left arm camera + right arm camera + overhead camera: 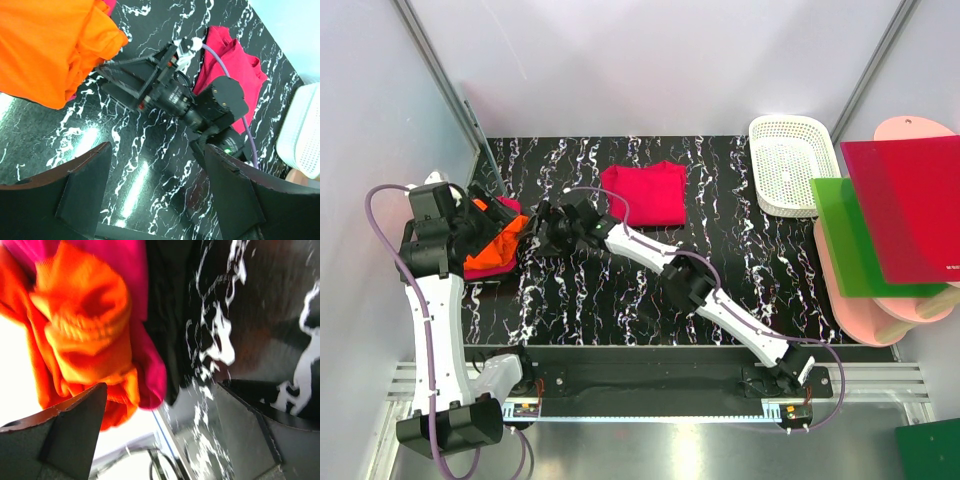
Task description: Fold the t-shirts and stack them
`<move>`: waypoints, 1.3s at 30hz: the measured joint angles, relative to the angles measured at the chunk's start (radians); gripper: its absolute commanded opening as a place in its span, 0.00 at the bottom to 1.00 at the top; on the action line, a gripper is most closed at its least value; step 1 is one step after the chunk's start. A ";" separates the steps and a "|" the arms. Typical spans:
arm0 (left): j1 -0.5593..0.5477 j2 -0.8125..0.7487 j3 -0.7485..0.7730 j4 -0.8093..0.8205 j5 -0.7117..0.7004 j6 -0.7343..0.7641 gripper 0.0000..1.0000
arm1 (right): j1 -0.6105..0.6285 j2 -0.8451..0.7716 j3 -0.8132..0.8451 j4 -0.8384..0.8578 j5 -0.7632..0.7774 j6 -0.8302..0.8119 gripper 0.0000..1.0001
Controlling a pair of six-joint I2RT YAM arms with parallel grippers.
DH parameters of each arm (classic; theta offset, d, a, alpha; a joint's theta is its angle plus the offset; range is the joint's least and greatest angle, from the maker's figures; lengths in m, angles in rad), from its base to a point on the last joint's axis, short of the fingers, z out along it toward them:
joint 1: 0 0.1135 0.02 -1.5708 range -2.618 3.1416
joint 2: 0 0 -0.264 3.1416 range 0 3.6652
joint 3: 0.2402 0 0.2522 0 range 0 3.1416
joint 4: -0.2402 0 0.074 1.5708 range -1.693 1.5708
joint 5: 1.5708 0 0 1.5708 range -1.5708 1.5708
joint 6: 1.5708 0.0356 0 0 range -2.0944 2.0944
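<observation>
Only overhead shows the whole red t-shirt (645,193), folded flat.

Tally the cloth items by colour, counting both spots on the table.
Orange: 1, the orange t-shirt at the left.
Crimson-pink: 2, the folded t-shirt mid-table and the bunched cloth under the orange one.
Black: 1, the cloth under the crimson-pink one at the left.
Total: 4
</observation>
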 measured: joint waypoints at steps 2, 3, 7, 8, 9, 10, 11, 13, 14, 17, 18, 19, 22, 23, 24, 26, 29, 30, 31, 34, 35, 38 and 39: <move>0.000 0.000 0.000 -0.003 0.010 0.000 0.79 | 0.005 0.016 0.006 0.044 0.043 0.051 0.94; 0.000 0.000 0.002 -0.010 0.013 0.000 0.79 | 0.006 0.026 0.009 0.063 0.055 0.073 0.94; 0.000 0.000 0.002 -0.023 0.024 0.000 0.79 | 0.010 0.061 0.028 0.160 0.127 0.161 0.93; 0.000 0.000 0.002 -0.028 0.027 0.000 0.79 | 0.010 0.067 0.031 0.185 0.145 0.184 0.93; 0.000 0.000 0.002 -0.034 0.029 0.000 0.79 | 0.010 0.073 0.034 0.205 0.161 0.206 0.93; 0.000 0.000 0.002 -0.041 0.031 0.000 0.79 | 0.011 0.079 0.037 0.225 0.178 0.226 0.93; 0.000 0.000 0.002 -0.047 0.033 0.000 0.79 | 0.012 0.082 0.040 0.240 0.195 0.245 0.92; 0.000 0.000 0.002 -0.058 0.036 0.000 0.79 | 0.016 0.087 0.041 0.259 0.226 0.274 0.89; 0.000 0.000 0.002 -0.063 0.037 0.000 0.79 | 0.018 0.090 0.045 0.262 0.238 0.284 0.88; 0.000 0.000 0.002 -0.070 0.042 0.000 0.79 | 0.028 0.093 0.048 0.266 0.285 0.302 0.80; 0.000 0.000 0.002 -0.071 0.044 0.000 0.79 | 0.034 0.093 0.048 0.263 0.300 0.303 0.79; 0.000 0.000 0.002 -0.071 0.046 0.000 0.79 | 0.039 0.093 0.048 0.254 0.311 0.299 0.78; 0.000 0.002 0.002 -0.074 0.052 -0.002 0.80 | 0.054 0.093 0.045 0.251 0.322 0.296 0.95; 0.000 0.004 0.003 -0.074 0.055 -0.002 0.81 | 0.056 0.093 0.042 0.256 0.317 0.293 1.00; 0.000 0.007 0.004 -0.074 0.057 -0.004 0.82 | 0.056 0.089 0.029 0.283 0.303 0.276 1.00; 0.000 0.012 0.006 -0.074 0.060 -0.004 0.83 | 0.049 0.052 -0.020 0.293 0.250 0.269 1.00; 0.000 0.015 0.007 -0.074 0.060 0.011 0.88 | 0.013 -0.053 -0.188 0.286 0.190 0.192 1.00; 0.000 0.016 0.007 -0.074 0.059 0.020 0.89 | -0.011 -0.106 -0.256 0.240 0.179 0.142 1.00; 0.000 0.016 0.007 -0.074 0.058 0.029 0.89 | -0.033 -0.131 -0.272 0.201 0.174 0.097 1.00; 0.000 0.018 0.007 -0.074 0.035 0.060 0.89 | -0.128 -0.216 -0.276 0.052 0.185 -0.071 1.00; 0.000 0.020 0.007 -0.074 0.025 0.071 0.89 | -0.157 -0.251 -0.288 0.024 0.201 -0.116 1.00; -0.005 0.041 0.007 -0.074 -0.030 0.113 0.90 | -0.283 -0.416 -0.340 -0.086 0.267 -0.301 1.00; -0.006 0.054 0.007 -0.076 -0.053 0.127 0.90 | -0.314 -0.455 -0.340 -0.104 0.287 -0.345 1.00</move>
